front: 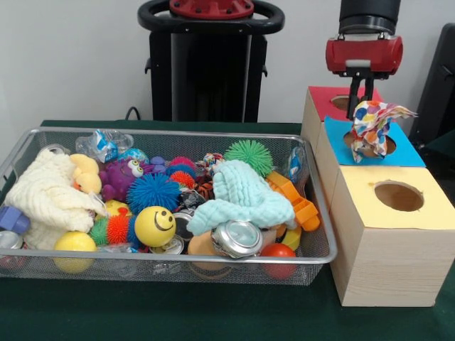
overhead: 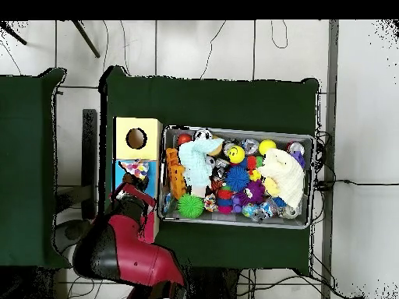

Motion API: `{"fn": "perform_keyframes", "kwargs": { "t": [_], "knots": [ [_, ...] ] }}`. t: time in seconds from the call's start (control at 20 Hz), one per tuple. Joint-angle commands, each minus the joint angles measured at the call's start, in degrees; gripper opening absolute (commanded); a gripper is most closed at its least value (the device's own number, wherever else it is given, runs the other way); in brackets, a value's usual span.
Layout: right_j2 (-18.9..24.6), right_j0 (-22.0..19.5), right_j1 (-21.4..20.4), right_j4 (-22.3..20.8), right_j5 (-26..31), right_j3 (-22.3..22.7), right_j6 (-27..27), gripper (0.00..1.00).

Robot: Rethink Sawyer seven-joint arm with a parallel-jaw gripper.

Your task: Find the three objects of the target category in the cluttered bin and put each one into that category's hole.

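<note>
Working across the front view from the left, we see the wire-mesh bin (front: 313,249) crammed with toys — a cream cloth (front: 46,195), a yellow smiley ball (front: 155,226), a mint cloth (front: 245,195) and a silver can (front: 237,238) among them. To its right stand three wooden boxes, the nearest topped by a pale yellow panel with its round hole (front: 399,196) uncovered. Above the blue-panelled box (front: 409,150) the gripper (front: 362,101) pinches a blotch-printed fabric piece (front: 375,126) — it hangs over that blue box's opening.
</note>
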Motion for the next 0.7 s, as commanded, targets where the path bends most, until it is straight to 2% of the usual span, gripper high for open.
{"fn": "perform_keyframes", "kwargs": {
  "t": [0.05, 0.3, 0.7],
  "knots": [
    [0.9, -0.4, 2.7, 4.3, 4.7, -6.6, 8.0, 0.00],
    [0.0, 0.8, 3.0, 6.5, 5.7, -8.0, 7.5, 0.00],
    [-2.5, 3.2, 2.5, 10.1, 11.1, -10.4, 5.2, 0.00]
  ]
}}
